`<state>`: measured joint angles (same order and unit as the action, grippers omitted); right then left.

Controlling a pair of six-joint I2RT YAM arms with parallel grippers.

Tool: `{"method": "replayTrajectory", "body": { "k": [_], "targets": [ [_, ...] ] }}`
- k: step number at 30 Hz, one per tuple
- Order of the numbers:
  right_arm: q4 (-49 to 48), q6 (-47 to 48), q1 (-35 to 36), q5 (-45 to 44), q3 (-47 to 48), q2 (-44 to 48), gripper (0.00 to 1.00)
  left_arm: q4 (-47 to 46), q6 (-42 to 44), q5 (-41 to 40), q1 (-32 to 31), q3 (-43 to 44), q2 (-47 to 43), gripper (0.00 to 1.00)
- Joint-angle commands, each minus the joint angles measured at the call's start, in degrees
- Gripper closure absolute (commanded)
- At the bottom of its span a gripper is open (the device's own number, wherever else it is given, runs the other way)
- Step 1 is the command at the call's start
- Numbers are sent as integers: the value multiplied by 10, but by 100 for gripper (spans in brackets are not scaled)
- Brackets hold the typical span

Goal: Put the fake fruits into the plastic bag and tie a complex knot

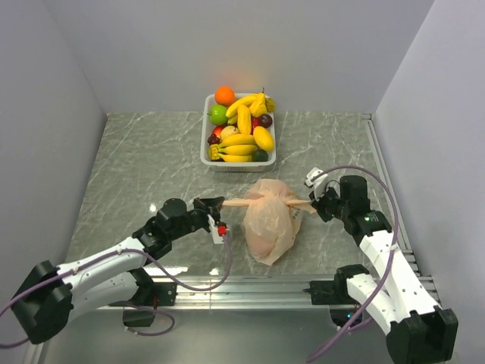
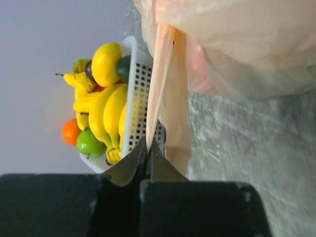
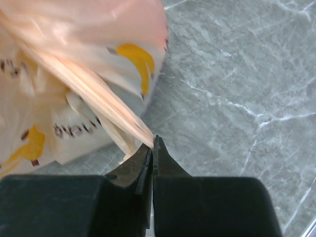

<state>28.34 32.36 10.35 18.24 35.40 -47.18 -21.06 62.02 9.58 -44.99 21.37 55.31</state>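
The pale peach plastic bag (image 1: 267, 220) sits filled in the middle of the table, with its knot (image 1: 267, 199) on top and two handle ends stretched out sideways. My left gripper (image 1: 220, 202) is shut on the left handle end (image 2: 159, 89). My right gripper (image 1: 312, 202) is shut on the right handle end (image 3: 94, 91). Both ends are pulled taut. Several fake fruits (image 1: 241, 125), bananas, an orange and a lime, lie in the white tray (image 1: 206, 152) behind the bag. They also show in the left wrist view (image 2: 101, 106).
The white perforated tray (image 2: 140, 98) stands at the back centre of the marble table. White walls close in the left, right and back. A metal rail (image 1: 250, 287) runs along the near edge between the arm bases.
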Motion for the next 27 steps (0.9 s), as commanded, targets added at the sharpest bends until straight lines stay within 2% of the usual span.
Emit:
{"method": "replayTrajectory", "body": {
  "k": [1,5,12,13,19,20,23,27],
  "targets": [
    [66,107,-130,-209,-27,15,100,126,30,-101,89,-33,-63,100],
    [51,142,-182,-198,-32,11,100,152,38,-85,120,-50,-76,100],
    [35,152,-200,-184,-40,-24,100,146,26,-84,141,-44,-42,100],
    [59,143,-200,-148,-14,-27,100,173,9,-77,140,-29,-42,100],
    [163,62,-141,-10,168,-54,100,249,-123,21,138,172,-24,100],
    [171,54,-134,36,185,-52,100,270,-137,27,137,219,-20,100],
    [190,38,-92,100,229,-54,100,314,-174,75,137,273,-16,99],
    [182,24,-27,108,219,-85,100,348,-169,114,131,259,-19,100]
  ]
}}
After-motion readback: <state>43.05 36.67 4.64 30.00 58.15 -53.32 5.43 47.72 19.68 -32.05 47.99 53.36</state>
